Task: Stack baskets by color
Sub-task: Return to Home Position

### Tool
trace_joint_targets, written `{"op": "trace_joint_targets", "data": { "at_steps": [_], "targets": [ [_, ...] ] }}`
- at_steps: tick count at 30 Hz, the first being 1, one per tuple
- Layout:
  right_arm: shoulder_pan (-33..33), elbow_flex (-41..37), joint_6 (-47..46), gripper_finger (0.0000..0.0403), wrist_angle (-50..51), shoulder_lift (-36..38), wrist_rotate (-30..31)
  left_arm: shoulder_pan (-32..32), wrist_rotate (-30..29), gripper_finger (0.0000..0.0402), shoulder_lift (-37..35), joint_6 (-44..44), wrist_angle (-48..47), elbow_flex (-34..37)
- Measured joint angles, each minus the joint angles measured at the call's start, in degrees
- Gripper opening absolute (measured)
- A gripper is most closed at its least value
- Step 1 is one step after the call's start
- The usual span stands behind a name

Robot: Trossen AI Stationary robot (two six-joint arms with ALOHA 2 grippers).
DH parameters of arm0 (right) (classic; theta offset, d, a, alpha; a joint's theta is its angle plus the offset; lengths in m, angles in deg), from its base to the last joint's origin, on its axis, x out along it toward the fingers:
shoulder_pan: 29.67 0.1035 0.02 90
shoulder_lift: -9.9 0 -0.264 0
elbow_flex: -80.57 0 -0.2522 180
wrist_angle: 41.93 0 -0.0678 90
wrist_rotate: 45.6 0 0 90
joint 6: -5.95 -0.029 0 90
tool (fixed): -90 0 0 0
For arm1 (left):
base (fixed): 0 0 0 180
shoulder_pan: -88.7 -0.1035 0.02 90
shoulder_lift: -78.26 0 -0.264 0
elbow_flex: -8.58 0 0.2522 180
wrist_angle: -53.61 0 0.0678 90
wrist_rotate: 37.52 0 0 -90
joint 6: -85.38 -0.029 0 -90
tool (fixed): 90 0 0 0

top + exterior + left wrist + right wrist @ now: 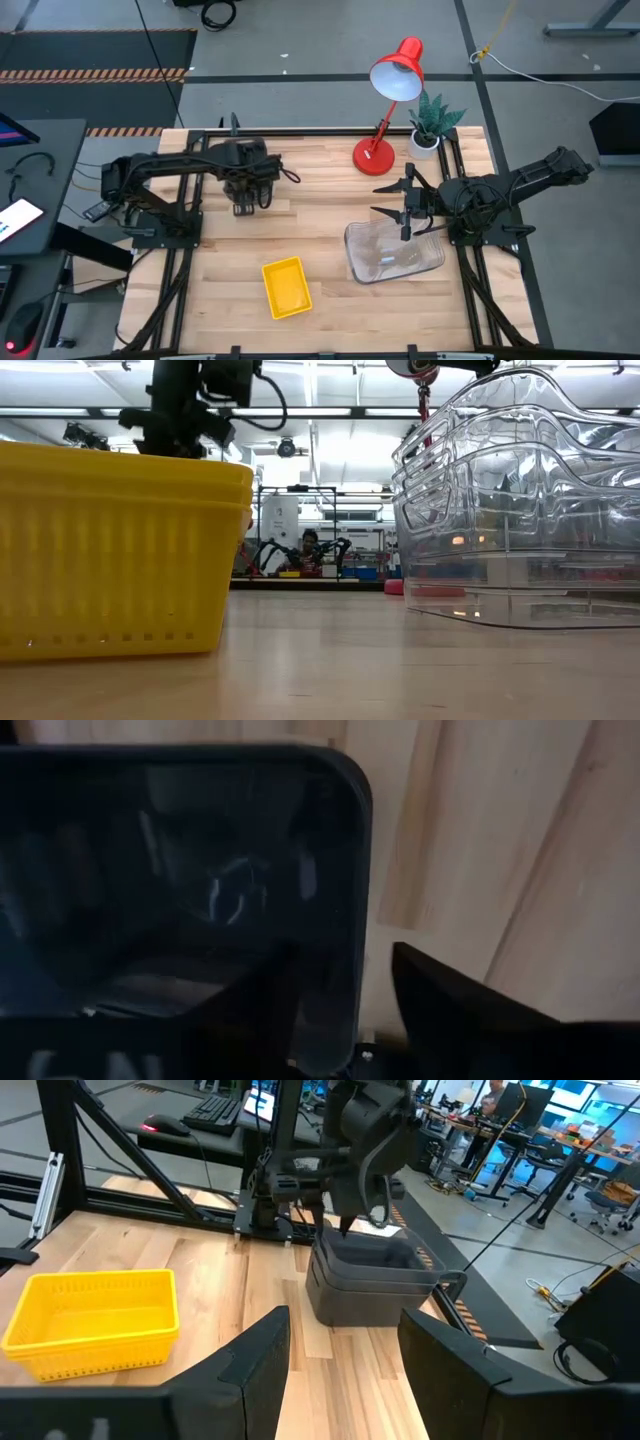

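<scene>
A stack of smoky dark-grey baskets [365,1285] stands on the table at the far left, mostly hidden under my left arm in the high view. My left gripper [245,197] points down over it, open. One finger [265,1010] is inside the top basket [180,870] and the other finger [450,1015] is outside its wall. Yellow baskets [287,287] sit near the front edge. Nested clear baskets [393,250] lie right of centre. My right gripper [404,207] hovers open above their far edge, holding nothing.
A red desk lamp [385,110] and a small potted plant [430,125] stand at the far right of the table. Bare wood lies between the dark stack and the yellow baskets [95,1320]. The arms' black frames run along both side edges.
</scene>
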Motion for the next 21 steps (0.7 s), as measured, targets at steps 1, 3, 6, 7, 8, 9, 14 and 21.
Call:
{"op": "trace_joint_targets", "data": {
  "at_steps": [1,3,6,7,8,9,14,21],
  "targets": [
    [0.0,0.0,0.0,0.0193,0.0,0.0,0.0,0.0,0.0,0.0177,0.0,0.5,-0.6,-1.0],
    [0.0,0.0,0.0,0.0193,0.0,0.0,0.0,0.0,-0.3,0.0198,0.0,0.7,-1.6,-3.1],
    [0.0,0.0,0.0,0.0193,0.0,0.0,0.0,0.0,-1.2,0.0214,0.0,0.5,-1.3,-5.9],
    [0.0,0.0,0.0,0.0193,0.0,0.0,0.0,-0.1,-1.4,0.0215,-0.1,0.2,-0.4,-6.3],
    [0.0,0.0,0.0,0.0193,0.1,0.0,0.0,-0.2,-2.0,0.0215,-0.2,-0.4,1.3,-6.3],
    [0.0,0.0,0.0,0.0193,0.3,0.0,0.0,-0.4,-2.5,0.0213,-0.3,-1.0,4.0,-5.9],
    [0.0,0.0,0.0,0.0193,0.6,0.0,0.7,-1.9,-2.5,0.0192,-0.7,-3.4,16.8,-0.4],
    [-0.1,0.0,-1.8,0.0193,5.2,0.2,1.1,-0.6,4.7,0.0152,-2.1,-4.6,30.7,5.2]
  ]
}}
